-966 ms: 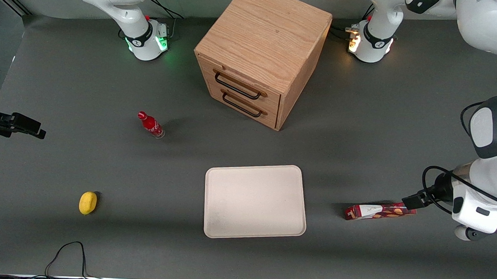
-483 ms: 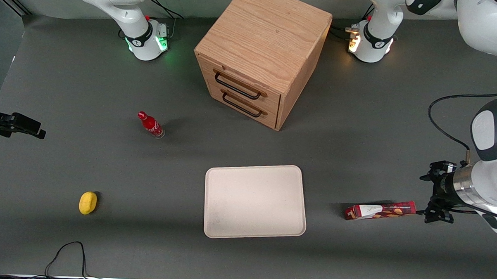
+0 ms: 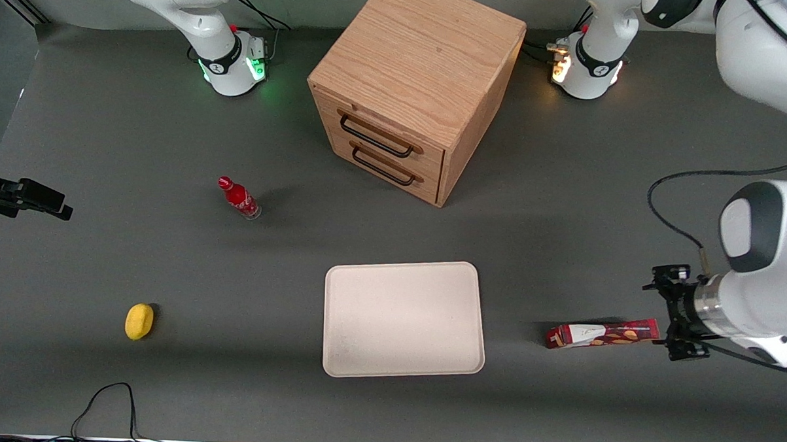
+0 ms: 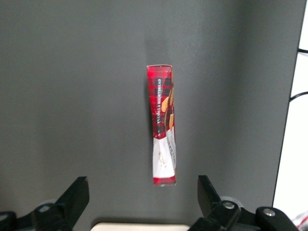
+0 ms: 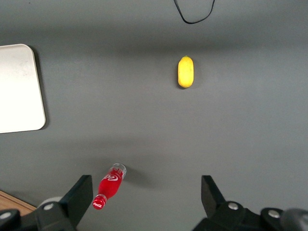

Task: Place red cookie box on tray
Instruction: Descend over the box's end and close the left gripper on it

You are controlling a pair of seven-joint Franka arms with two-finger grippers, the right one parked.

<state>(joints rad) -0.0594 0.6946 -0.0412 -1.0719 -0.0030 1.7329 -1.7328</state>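
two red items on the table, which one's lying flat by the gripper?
The red cookie box, the long slim carton lying flat beside the tray, right by the open gripper. The small red bottle stands upright toward the parked arm's end.

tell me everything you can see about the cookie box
The cookie box is a long slim carton, dark-red plaid with a white panel at one end and orange-brown cookie pictures; it looks like printed cardboard, closed. It lies flat on the grey table, beside the tray toward the working arm's end, apart from it. Nothing touches it but the table. The open gripper hangs above it with fingers spread, not holding it.
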